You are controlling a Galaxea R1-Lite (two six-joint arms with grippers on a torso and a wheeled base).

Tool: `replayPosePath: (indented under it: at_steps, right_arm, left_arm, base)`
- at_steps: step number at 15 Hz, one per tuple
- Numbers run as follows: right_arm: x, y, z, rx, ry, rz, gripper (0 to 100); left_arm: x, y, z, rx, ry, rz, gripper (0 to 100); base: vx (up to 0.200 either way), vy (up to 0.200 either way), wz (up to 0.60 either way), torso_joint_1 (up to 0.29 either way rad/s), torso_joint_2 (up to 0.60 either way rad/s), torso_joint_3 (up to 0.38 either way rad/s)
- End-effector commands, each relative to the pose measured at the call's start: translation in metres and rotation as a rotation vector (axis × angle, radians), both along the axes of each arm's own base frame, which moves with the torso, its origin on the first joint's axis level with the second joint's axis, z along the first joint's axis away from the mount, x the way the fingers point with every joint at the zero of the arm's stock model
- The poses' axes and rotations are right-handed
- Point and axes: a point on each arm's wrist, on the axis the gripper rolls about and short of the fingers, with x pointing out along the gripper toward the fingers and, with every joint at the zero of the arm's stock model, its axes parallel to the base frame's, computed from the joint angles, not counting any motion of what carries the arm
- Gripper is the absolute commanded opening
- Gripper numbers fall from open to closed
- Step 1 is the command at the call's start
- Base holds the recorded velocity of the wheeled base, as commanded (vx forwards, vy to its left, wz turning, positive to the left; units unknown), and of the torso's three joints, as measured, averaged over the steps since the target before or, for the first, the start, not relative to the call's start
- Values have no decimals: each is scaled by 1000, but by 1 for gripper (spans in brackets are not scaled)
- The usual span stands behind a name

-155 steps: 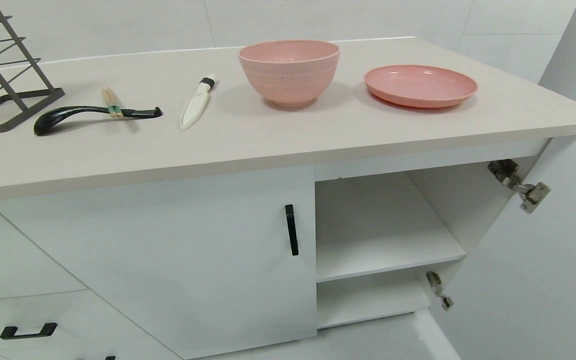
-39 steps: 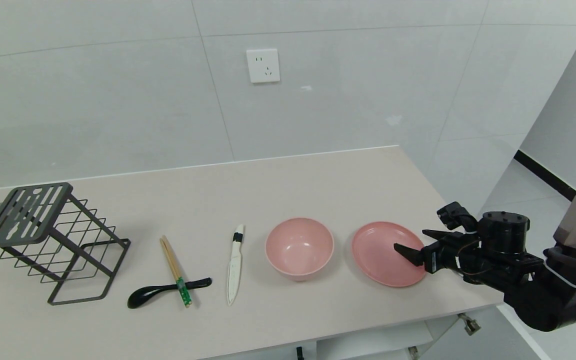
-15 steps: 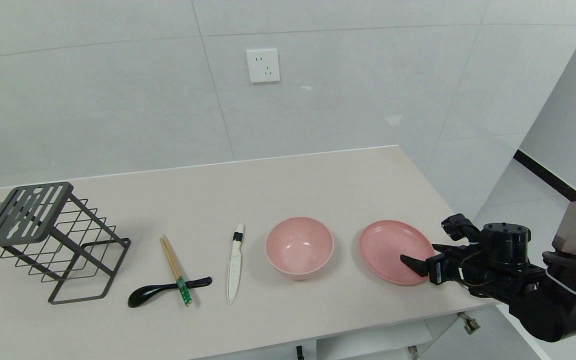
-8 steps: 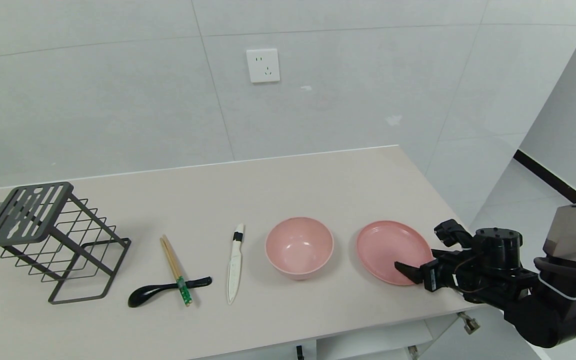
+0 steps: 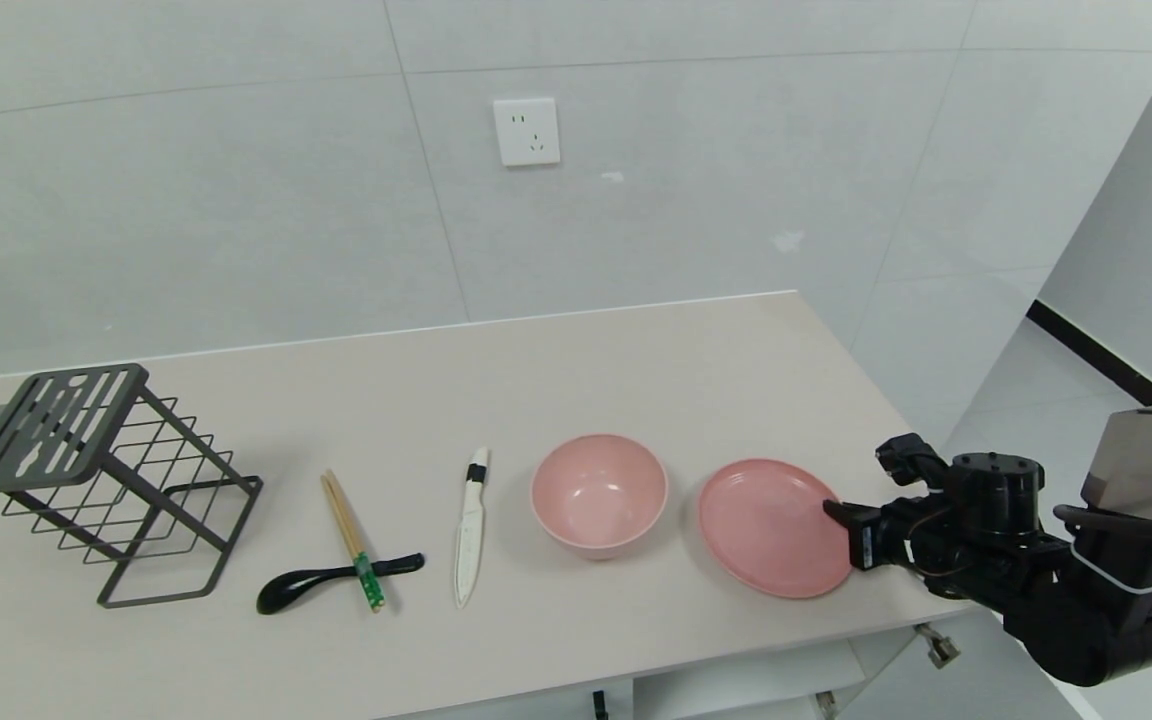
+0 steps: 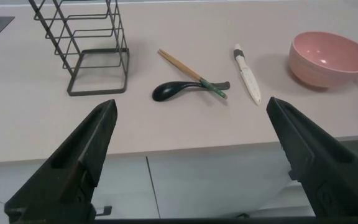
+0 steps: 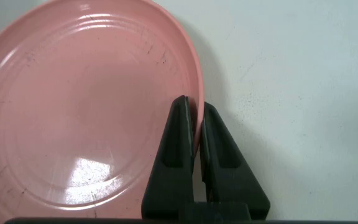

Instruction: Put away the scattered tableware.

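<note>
Plate [image 5: 766, 527] shifted forward, its right rim pinched by closed right hand [image 5: 835, 512]

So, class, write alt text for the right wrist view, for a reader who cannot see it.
The right tool is shut on the rim of a pink plate, one finger inside the rim and one outside. Pale countertop shows beside the plate.

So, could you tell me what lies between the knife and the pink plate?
The pink bowl stands between knife and plate, apart from both, seen in the head view.
</note>
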Motion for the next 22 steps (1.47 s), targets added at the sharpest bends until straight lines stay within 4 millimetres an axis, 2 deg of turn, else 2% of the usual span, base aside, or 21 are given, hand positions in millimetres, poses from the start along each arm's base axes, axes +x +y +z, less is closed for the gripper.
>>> replayPosePath:
  at_steps: [1,4,8,11,13,15,16,18,19,21,22]
  right_arm:
    - [2,-10,-3,-6,14,-35,0]
    - [2,-14,7,-1,-22,-43,0]
    - [0,-14,74,37,-235,-43,0]
    - [-14,-16,107,77,-352,-46,0]
    - [-26,-18,127,91,-419,-47,0]
    - [-35,-19,138,135,-474,-52,0]
    - [-41,-19,137,145,-495,-51,0]
    - [-59,-22,138,174,-478,-57,0]
    - [-69,-24,145,180,-502,-56,0]
    - [-91,-27,153,186,-522,-55,0]
    - [-110,-30,153,197,-513,-57,0]
  left_arm:
    - [0,0,0,0,1,1,100]
    - [0,0,0,0,1,1,100]
    - [0,0,0,0,1,-1,100]
    - [0,0,1,6,-10,-10,100]
    - [-1,0,12,8,-112,-13,100]
    - [-2,0,19,6,-189,-13,100]
    - [-2,0,20,5,-195,-17,100]
    - [-2,-3,21,10,-198,-125,100]
    - [-4,-5,25,9,-202,-213,100]
    - [-6,-6,35,-2,-140,-284,100]
    - [-5,-6,44,-6,-111,-298,100]
  base:
    - [0,0,0,0,0,0]
    - [0,0,0,0,0,0]
    - [0,0,0,0,0,0]
    - [0,0,0,0,0,0]
    - [0,0,0,0,0,0]
    - [0,0,0,0,0,0]
    - [0,0,0,0,0,0]
    - [0,0,0,0,0,0]
    - [0,0,0,0,0,0]
    - [0,0,0,0,0,0]
    - [0,0,0,0,0,0]
